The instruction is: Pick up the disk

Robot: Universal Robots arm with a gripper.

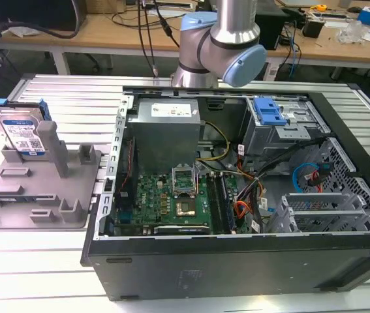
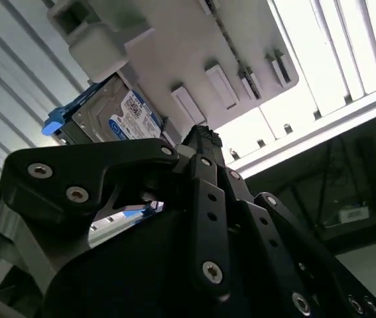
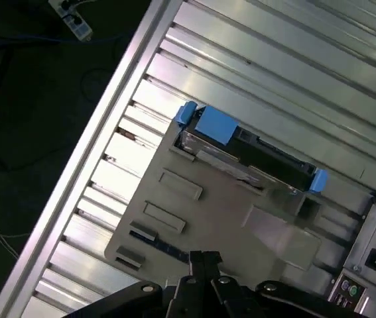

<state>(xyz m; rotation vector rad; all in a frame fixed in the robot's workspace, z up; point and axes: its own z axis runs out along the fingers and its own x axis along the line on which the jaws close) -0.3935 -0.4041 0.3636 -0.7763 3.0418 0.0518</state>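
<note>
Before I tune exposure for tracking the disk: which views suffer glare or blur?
Exterior view: disk evenly lit, label clear. Second wrist view: table slats blown white, dark gripper overlaps the disk. First wrist view: slats glint, grey fixture looks soft.

Pretty clearly a robotics lab or electronics workshop: a robot arm [image 1: 220,39] stands at the back of a ribbed aluminium table [image 1: 61,88], and an opened-up computer case [image 1: 237,261] lies on it, guts exposed. Next to that a grey moulded fixture [image 1: 41,189] props up the disk [image 1: 20,132]. Behind are wooden workbenches [image 1: 113,36] littered with cables [image 1: 147,32] and gear, plus a power strip [image 3: 71,16] on the floor.
</note>
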